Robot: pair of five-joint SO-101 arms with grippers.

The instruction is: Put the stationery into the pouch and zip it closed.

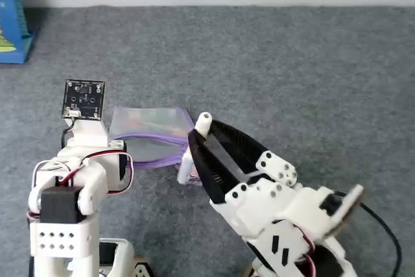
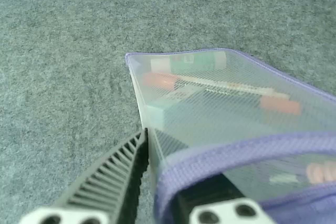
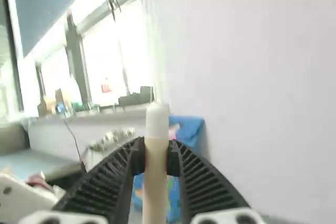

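Observation:
A translucent pouch with purple trim lies on the grey felt, its mouth facing the arms. Inside the pouch lie orange pens, a white eraser and a green item. My left gripper is shut on the pouch's side edge near the purple zip band. The left arm stands at the pouch's left end. My right gripper is shut on a white stick, held tilted just right of the pouch's mouth. In the right wrist view the stick stands between the black fingers.
A blue box stands at the far left back corner. Grey felt stretches open behind and right of the pouch. A white wall runs along the back edge.

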